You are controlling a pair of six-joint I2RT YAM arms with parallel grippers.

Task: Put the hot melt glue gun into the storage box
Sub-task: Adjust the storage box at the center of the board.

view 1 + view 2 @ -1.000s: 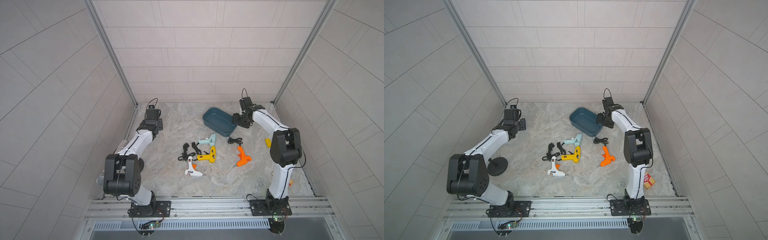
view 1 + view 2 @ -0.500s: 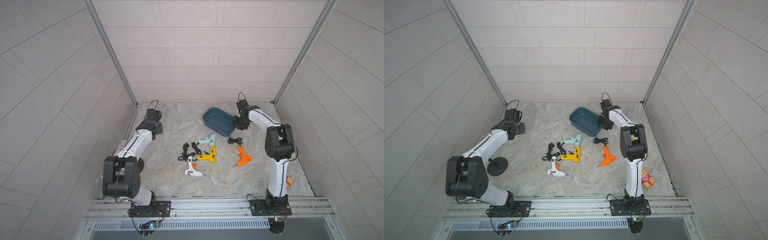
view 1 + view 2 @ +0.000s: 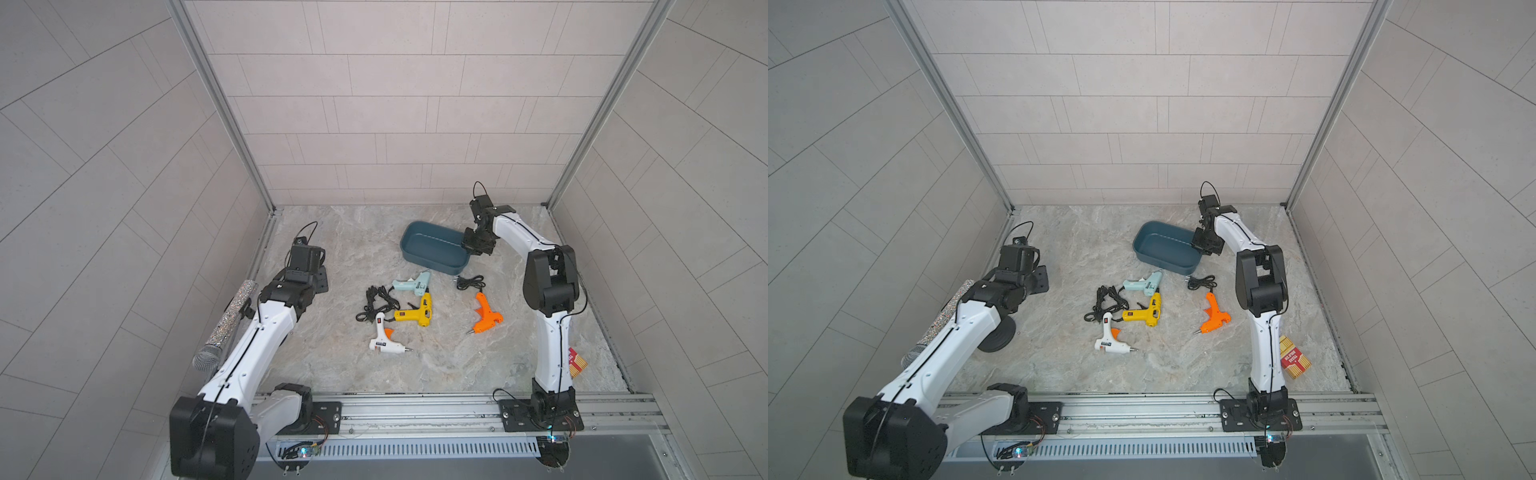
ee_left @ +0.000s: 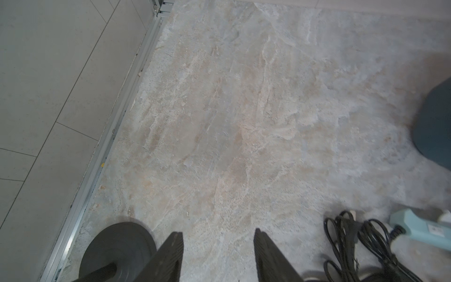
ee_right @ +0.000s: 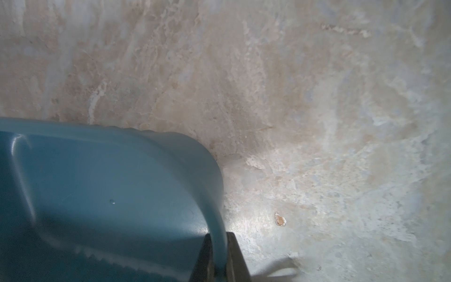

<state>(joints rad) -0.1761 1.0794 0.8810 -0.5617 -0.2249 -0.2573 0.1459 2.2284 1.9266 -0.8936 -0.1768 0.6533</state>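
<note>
Your right gripper [image 5: 219, 258] is clamped on storage box [image 5: 109, 195] end rim. Box empty, at back of table [image 4: 244, 122]. Left gripper [image 4: 218, 240] part open, empty, over bare table. Glue guns lie loose mid-table, pale blue glue gun [image 3: 413, 284] nearest box. Likely light, rigid plastic: pinch across barrel, mind tangled cords [image 3: 374, 301].

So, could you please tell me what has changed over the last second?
The right pincer moved onto the storage box and shut on its wall. The left pincer drew back toward its base, still open. The box turned a little and the pale blue glue gun shifted slightly; the other glue guns stayed put.
</note>
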